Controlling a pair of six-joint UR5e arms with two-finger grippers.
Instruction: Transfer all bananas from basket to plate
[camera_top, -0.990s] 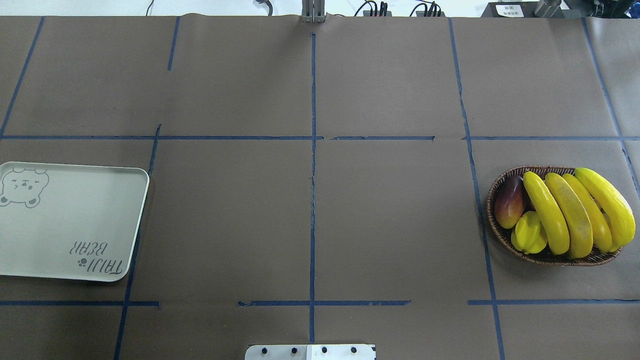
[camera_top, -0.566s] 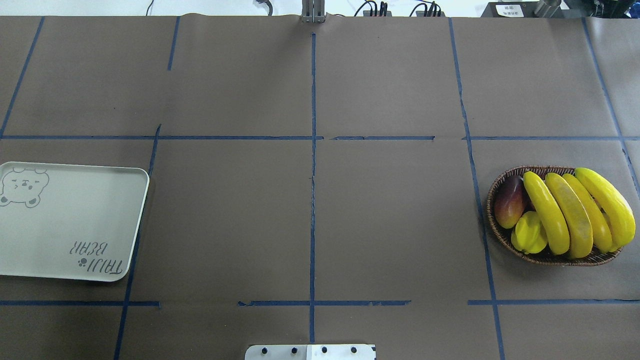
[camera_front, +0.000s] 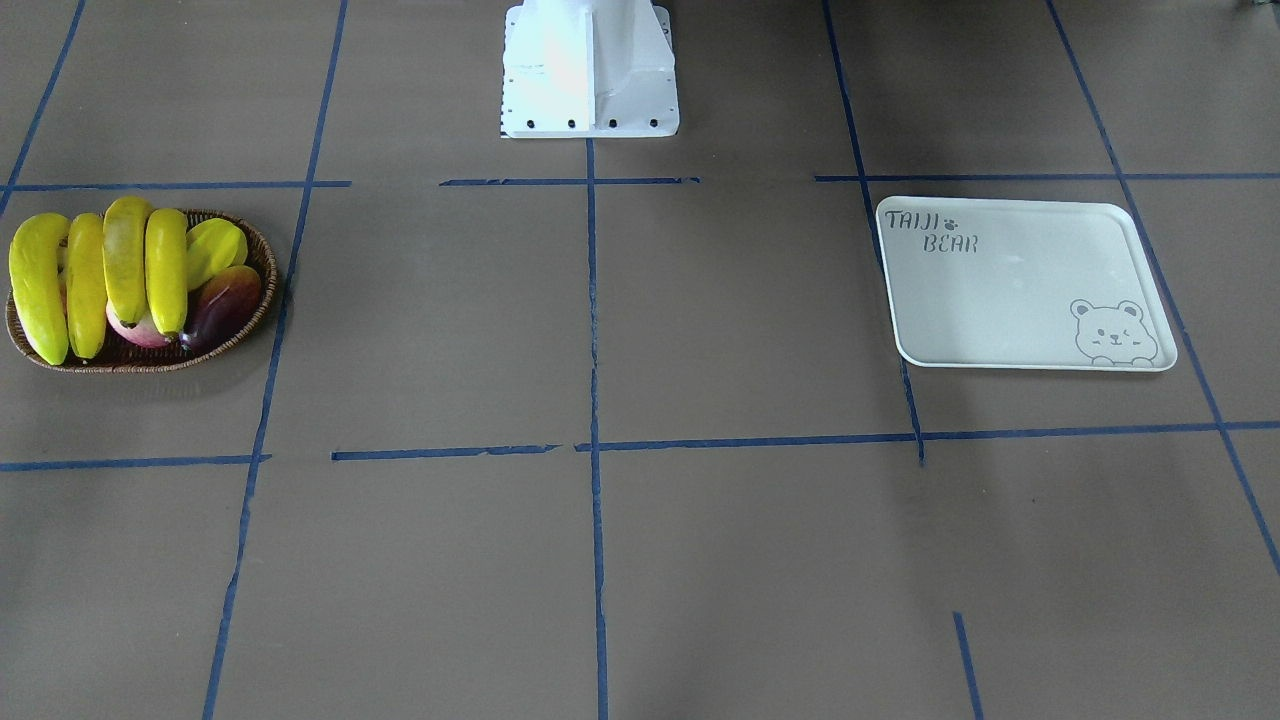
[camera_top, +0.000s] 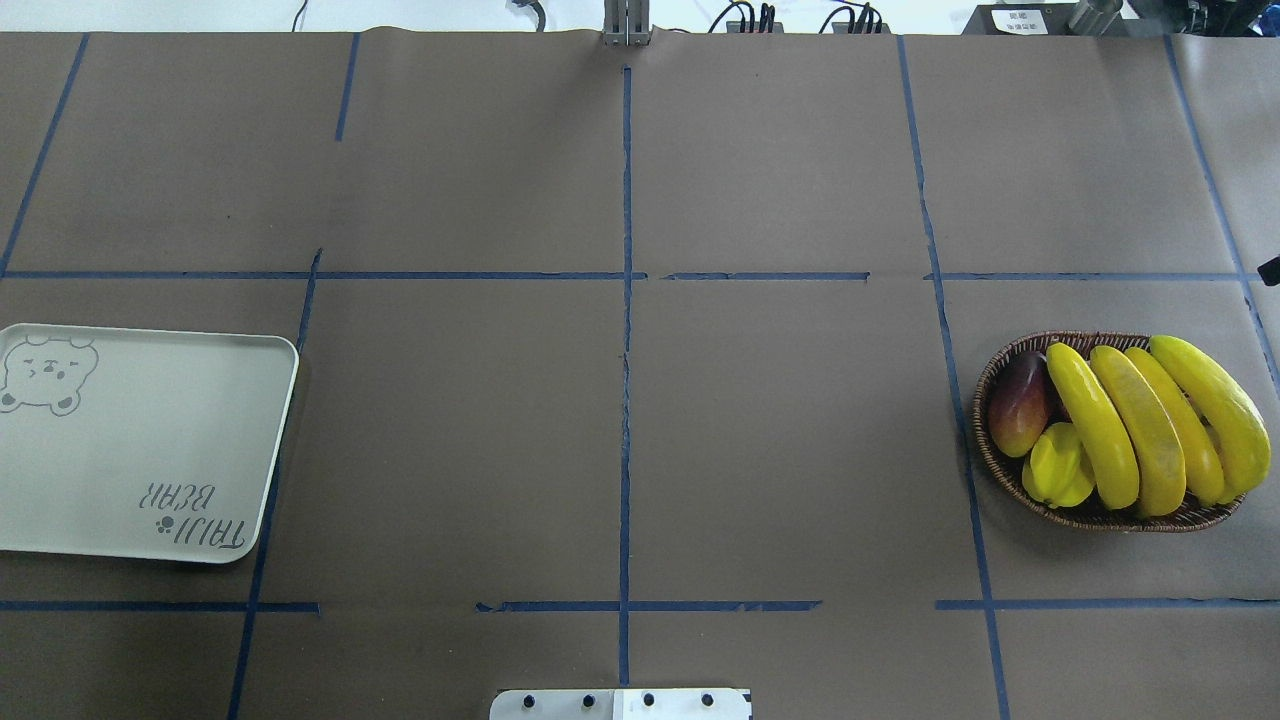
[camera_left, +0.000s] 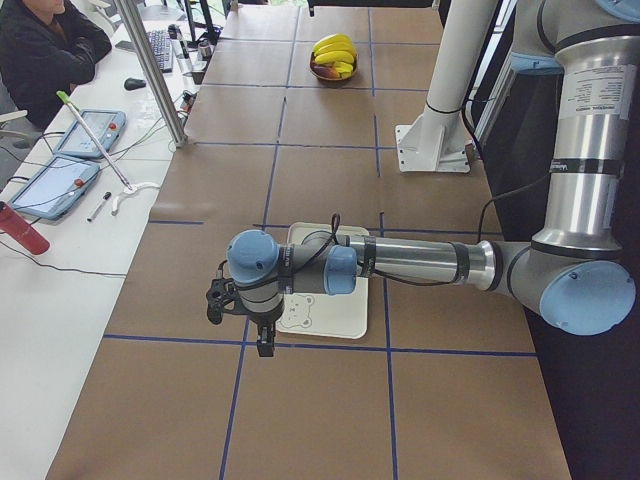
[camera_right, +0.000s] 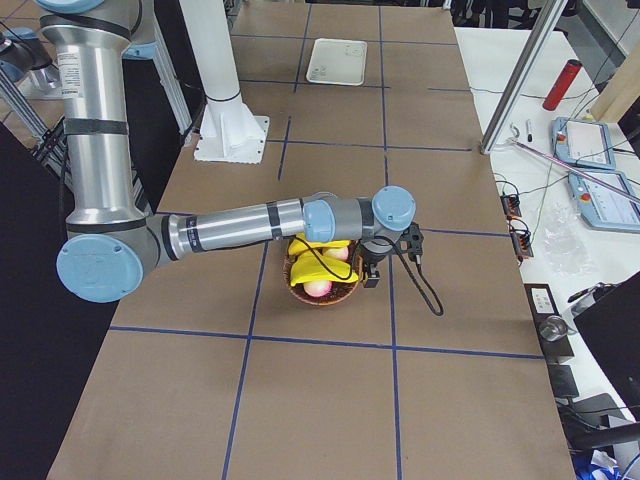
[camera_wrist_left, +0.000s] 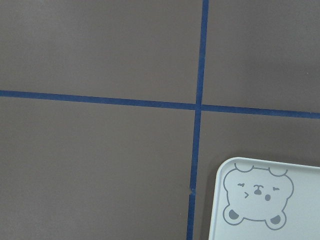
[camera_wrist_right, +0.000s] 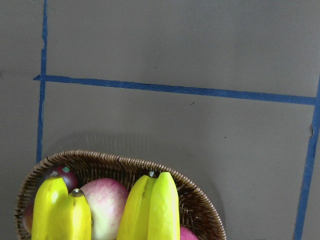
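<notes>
Four yellow bananas (camera_top: 1140, 430) lie side by side in the dark wicker basket (camera_top: 1080, 338) at the table's right; they also show in the front view (camera_front: 125, 265) and the right wrist view (camera_wrist_right: 155, 210). The pale plate (camera_top: 150, 440) with the bear print lies at the left, with nothing on it. My left gripper (camera_left: 258, 325) hangs just outside the plate's bear corner (camera_wrist_left: 300, 220). My right gripper (camera_right: 385, 262) hangs by the basket's (camera_right: 320, 295) outer side. I cannot tell whether either gripper is open or shut. Neither touches a banana.
The basket also holds a yellow-green starfruit (camera_top: 1060, 465), a dark red mango (camera_top: 1018, 402) and a pink apple (camera_wrist_right: 105, 205). The robot's white base (camera_front: 590, 70) stands mid-table at the near edge. An operator (camera_left: 50, 50) sits at a side desk beyond the table.
A small dark tip has come into the overhead view at its right edge, above the basket. The bananas, basket and plate have not moved.
</notes>
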